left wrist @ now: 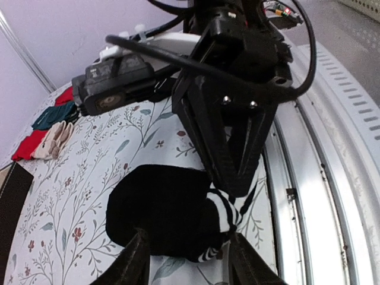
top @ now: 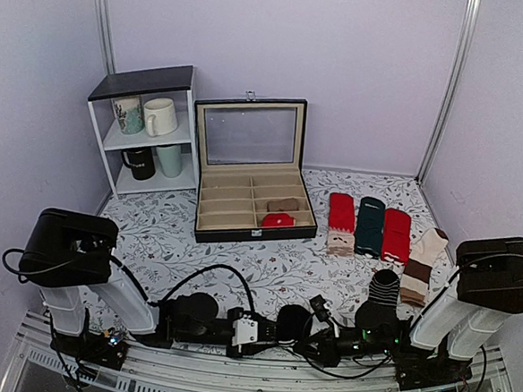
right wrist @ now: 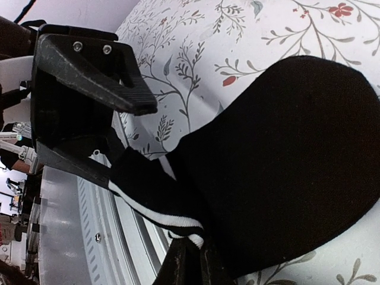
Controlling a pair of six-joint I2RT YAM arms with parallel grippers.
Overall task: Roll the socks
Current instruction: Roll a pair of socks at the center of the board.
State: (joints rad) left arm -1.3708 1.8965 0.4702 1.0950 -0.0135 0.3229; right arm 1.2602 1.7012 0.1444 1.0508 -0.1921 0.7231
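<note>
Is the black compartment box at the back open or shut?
Open. The black box has its lid standing upright behind it, and the beige compartments inside are exposed from above.

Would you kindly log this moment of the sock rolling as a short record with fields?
socks: black, bunched on the floral table near its front edge
right gripper: shut on the white-banded cuff
left gripper: open, straddling the socks
case: lid up, red roll and brown roll inside
other socks: in a row at the far right
</note>
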